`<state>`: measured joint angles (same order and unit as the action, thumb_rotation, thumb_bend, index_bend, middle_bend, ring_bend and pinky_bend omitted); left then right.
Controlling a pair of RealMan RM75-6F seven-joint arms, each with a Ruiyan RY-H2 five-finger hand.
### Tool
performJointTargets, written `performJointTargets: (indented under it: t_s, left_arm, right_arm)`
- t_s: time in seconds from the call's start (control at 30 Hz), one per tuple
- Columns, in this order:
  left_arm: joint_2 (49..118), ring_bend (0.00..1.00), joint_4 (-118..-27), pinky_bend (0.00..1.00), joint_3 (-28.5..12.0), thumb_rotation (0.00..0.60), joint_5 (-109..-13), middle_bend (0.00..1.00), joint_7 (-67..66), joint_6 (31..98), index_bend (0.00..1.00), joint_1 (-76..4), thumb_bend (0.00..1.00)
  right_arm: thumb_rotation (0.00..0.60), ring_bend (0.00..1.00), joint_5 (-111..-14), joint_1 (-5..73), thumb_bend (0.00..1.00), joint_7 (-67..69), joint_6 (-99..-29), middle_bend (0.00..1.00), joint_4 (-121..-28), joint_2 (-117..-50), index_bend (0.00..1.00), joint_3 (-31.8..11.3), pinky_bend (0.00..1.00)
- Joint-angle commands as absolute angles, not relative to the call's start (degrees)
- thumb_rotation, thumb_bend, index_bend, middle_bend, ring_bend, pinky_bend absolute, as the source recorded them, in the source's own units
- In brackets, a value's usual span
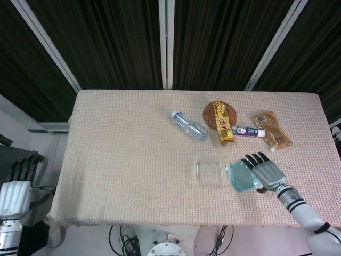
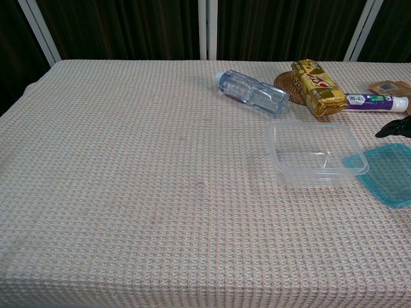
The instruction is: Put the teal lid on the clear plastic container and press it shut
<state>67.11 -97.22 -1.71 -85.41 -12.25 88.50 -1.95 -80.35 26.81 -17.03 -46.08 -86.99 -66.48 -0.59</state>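
Note:
The clear plastic container [image 1: 209,172] [image 2: 316,153] stands open on the woven tablecloth right of centre. The teal lid [image 1: 241,176] [image 2: 388,172] lies flat on the cloth just to its right, its near corner touching the container. My right hand [image 1: 262,170] hovers over the lid's right half with fingers spread and nothing in it; in the chest view only dark fingertips [image 2: 393,128] show at the right edge. My left hand [image 1: 17,188] hangs off the table's left side, fingers apart and empty.
A water bottle [image 1: 188,125] [image 2: 252,92] lies behind the container. Further right are a gold snack pack [image 1: 223,122] on a round coaster, a toothpaste tube [image 1: 248,131] and a brown pouch [image 1: 272,129]. The table's front edge [image 1: 160,224] is near.

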Motion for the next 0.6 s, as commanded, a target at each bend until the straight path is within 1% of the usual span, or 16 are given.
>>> performJointTargets:
  t_s: [0.03, 0.47, 0.6]
  left_arm:
    - [67.2, 0.0, -97.4, 0.07, -1.7, 0.6, -85.4, 0.0, -12.6, 88.4, 0.04, -1.9, 0.0]
    - [67.1, 0.0, -97.6, 0.07, -1.8, 0.6, -84.9, 0.0, -12.9, 88.1, 0.04, -2.0, 0.0]
    - [67.2, 0.0, -97.5, 0.07, -2.0, 0.6, -85.0, 0.0, -12.8, 88.1, 0.04, -2.0, 0.0]
  right_arm:
    - [0.6, 0.0, -80.1, 27.6, 0.03, -17.0, -45.6, 0.05, -86.2, -67.5, 0.0, -0.6, 0.0]
    - [0.6, 0.0, -81.1, 29.0, 0.03, -13.8, -45.4, 0.11, -82.5, -70.9, 0.0, 0.7, 0.0]
    - [0.6, 0.0, -81.0, 29.2, 0.03, -13.3, -45.6, 0.15, -81.9, -71.5, 0.0, 0.9, 0.0]
